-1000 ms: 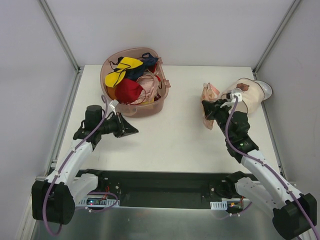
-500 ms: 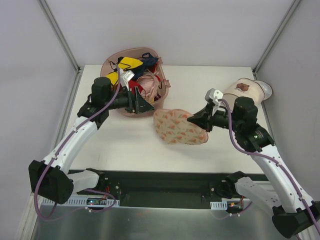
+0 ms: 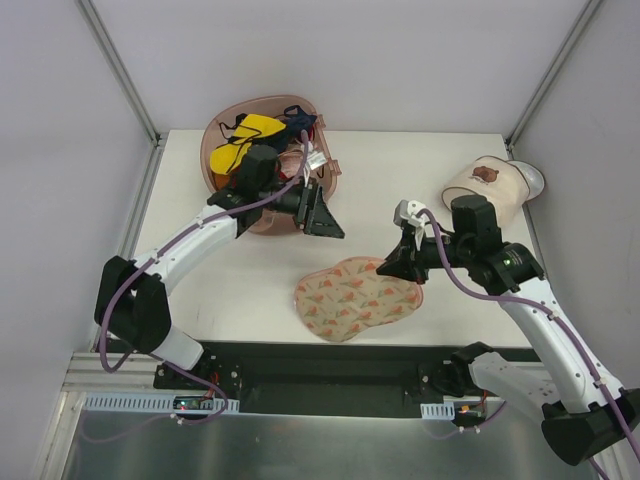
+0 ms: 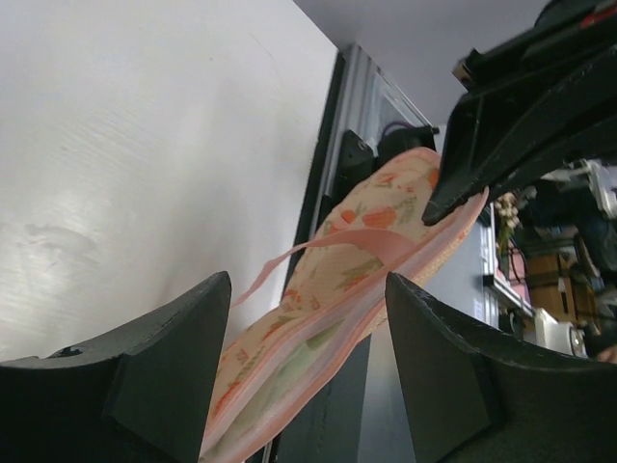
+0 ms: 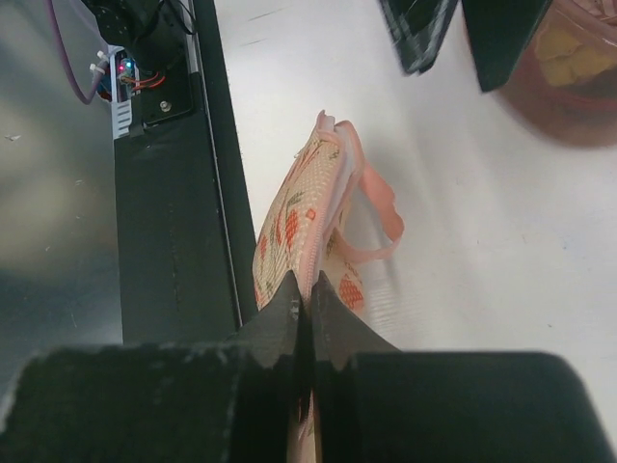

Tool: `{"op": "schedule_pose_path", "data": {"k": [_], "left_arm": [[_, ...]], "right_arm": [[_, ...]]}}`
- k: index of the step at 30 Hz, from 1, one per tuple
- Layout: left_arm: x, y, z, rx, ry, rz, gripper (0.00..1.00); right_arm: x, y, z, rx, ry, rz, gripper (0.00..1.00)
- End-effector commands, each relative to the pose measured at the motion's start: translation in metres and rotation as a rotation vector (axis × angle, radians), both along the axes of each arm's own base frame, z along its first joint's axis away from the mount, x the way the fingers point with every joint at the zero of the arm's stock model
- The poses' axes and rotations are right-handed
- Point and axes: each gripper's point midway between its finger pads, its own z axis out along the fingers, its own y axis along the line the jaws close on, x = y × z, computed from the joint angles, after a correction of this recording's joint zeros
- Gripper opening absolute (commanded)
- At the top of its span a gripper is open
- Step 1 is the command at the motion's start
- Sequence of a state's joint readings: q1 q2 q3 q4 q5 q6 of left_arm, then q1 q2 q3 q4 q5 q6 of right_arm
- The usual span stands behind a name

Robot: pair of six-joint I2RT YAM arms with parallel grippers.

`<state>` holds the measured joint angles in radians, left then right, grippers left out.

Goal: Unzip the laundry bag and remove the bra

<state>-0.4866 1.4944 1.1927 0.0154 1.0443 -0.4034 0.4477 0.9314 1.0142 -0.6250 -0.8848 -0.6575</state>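
One white tabletop [image 3: 400, 170] is enclosed by pale walls on three sides.

Two arms are bolted at its near edge. The left arm [image 3: 190, 240] is reached toward the far left corner and bent back toward the middle. The left gripper [image 3: 325, 215] is held just in front of the basket, its jaws spread wide with nothing between them; in the left wrist view the laundry bag is framed in the gap. The right arm [image 3: 540, 310] is extended over the right half. The right gripper [image 3: 392, 268] has its jaws pinched tight on the right end of the laundry bag.

One pink translucent basket [image 3: 270, 99] is set in the far left corner and filled with garments. A yellow piece [image 3: 255, 128] and a dark navy piece [image 3: 300, 120] are seen on top.

One laundry bag [image 3: 355, 298], of cream fabric with orange-pink leaf print and pink edging, is held toward the near edge, right of centre, with its left end reaching that edge. It is lifted off the tabletop; the state of its zip cannot be told.

One cream cylindrical container [image 3: 490, 190] with a brown mark is laid near the far right corner, well apart from the bag.

One thin pink loop [image 5: 376, 217] is attached at the bag's edge and arches free of it.
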Motion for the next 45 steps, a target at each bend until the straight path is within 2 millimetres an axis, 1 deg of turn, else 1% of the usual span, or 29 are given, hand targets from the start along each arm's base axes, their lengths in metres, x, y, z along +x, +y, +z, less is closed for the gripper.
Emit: {"op": "schedule_pose_path", "data": {"k": [1, 6, 8, 10, 15, 17, 18, 19, 20, 21, 23, 24, 25, 26, 28, 29, 31, 32, 33, 34, 35, 36, 37, 38, 39, 41, 42, 44, 45], "left_arm": [[-0.027, -0.015, 0.012, -0.076, -0.085, -0.192, 0.65], [-0.054, -0.021, 0.007, -0.090, -0.078, -0.289, 0.66], [-0.061, -0.022, 0.006, -0.100, -0.049, -0.330, 0.66], [-0.063, -0.022, 0.001, -0.096, -0.019, -0.342, 0.63], [-0.061, -0.023, 0.000, -0.091, -0.009, -0.336, 0.56], [-0.058, -0.024, -0.001, -0.085, -0.007, -0.324, 0.44], [-0.053, -0.025, -0.003, -0.075, -0.003, -0.302, 0.36], [-0.048, -0.024, -0.003, -0.068, 0.006, -0.282, 0.24], [-0.044, -0.024, -0.002, -0.064, 0.009, -0.264, 0.00], [-0.036, -0.024, -0.002, -0.050, 0.025, -0.225, 0.00], [-0.024, -0.019, 0.000, -0.041, 0.036, -0.170, 0.00], [-0.019, -0.017, 0.001, -0.034, 0.036, -0.136, 0.00], [-0.011, -0.014, 0.004, -0.019, 0.010, -0.073, 0.00], [-0.004, -0.010, 0.005, -0.004, 0.000, -0.026, 0.00], [0.011, -0.004, 0.013, 0.019, -0.070, 0.090, 0.00], [0.015, -0.001, 0.013, 0.040, -0.081, 0.130, 0.00], [0.021, 0.007, 0.019, 0.065, -0.120, 0.215, 0.00], [0.032, 0.012, 0.018, 0.094, -0.138, 0.291, 0.00], [0.034, 0.017, 0.023, 0.098, -0.152, 0.331, 0.00], [0.037, 0.020, 0.023, 0.107, -0.152, 0.364, 0.00], [0.042, 0.025, 0.023, 0.120, -0.161, 0.414, 0.00], [0.039, 0.027, 0.030, 0.110, -0.175, 0.424, 0.00], [0.038, 0.028, 0.030, 0.110, -0.177, 0.434, 0.00], [0.037, 0.029, 0.032, 0.110, -0.179, 0.448, 0.00], [0.036, 0.032, 0.036, 0.103, -0.176, 0.473, 0.00], [0.032, 0.029, 0.035, 0.101, -0.155, 0.470, 0.00], [0.031, 0.028, 0.035, 0.096, -0.126, 0.493, 0.00], [0.022, 0.017, 0.030, 0.099, -0.101, 0.469, 0.00], [0.020, 0.010, 0.023, 0.108, -0.067, 0.459, 0.00]], "right_arm": [[-0.004, 0.002, 0.018, 0.032, -0.080, 0.046, 0.01], [0.009, 0.001, 0.018, 0.023, -0.108, -0.004, 0.01], [0.023, 0.002, 0.020, 0.023, -0.141, -0.048, 0.01], [0.039, 0.002, 0.024, 0.021, -0.170, -0.108, 0.01], [0.070, 0.011, 0.046, 0.058, -0.228, -0.160, 0.01], [0.086, 0.013, 0.053, 0.061, -0.251, -0.198, 0.01], [0.098, 0.014, 0.053, 0.049, -0.252, -0.218, 0.01], [0.104, 0.015, 0.055, 0.045, -0.254, -0.229, 0.01], [0.109, 0.016, 0.056, 0.042, -0.255, -0.238, 0.01], [0.119, 0.015, 0.061, 0.035, -0.261, -0.277, 0.01], [0.134, 0.015, 0.059, 0.034, -0.230, -0.342, 0.01], [0.146, 0.008, 0.059, 0.019, -0.234, -0.416, 0.05], [0.152, 0.006, 0.062, 0.022, -0.232, -0.451, 0.20], [0.155, 0.004, 0.061, 0.026, -0.207, -0.485, 0.66], [0.162, -0.004, 0.064, 0.032, -0.210, -0.562, 0.88], [0.161, -0.007, 0.071, 0.055, -0.217, -0.589, 1.00], [0.162, -0.012, 0.084, 0.103, -0.202, -0.659, 0.96], [0.162, -0.016, 0.093, 0.127, -0.202, -0.692, 0.96], [0.166, -0.022, 0.099, 0.163, -0.157, -0.773, 0.96], [0.166, -0.027, 0.098, 0.163, -0.121, -0.822, 0.96], [0.166, -0.032, 0.109, 0.186, -0.097, -0.872, 0.96], [0.171, -0.039, 0.108, 0.204, -0.032, -0.962, 0.96], [0.167, -0.042, 0.097, 0.170, 0.037, -0.993, 0.96], [0.165, -0.042, 0.095, 0.166, 0.080, -1.007, 0.96], [0.165, -0.039, 0.094, 0.161, 0.121, -1.007, 0.96], [0.158, -0.034, 0.082, 0.163, 0.233, -1.018, 0.96], [0.156, -0.031, 0.072, 0.156, 0.278, -1.018, 0.97], [0.156, -0.031, 0.063, 0.150, 0.308, -1.035, 0.96], [0.159, -0.040, 0.051, 0.123, 0.305, -1.092, 0.96]]}}
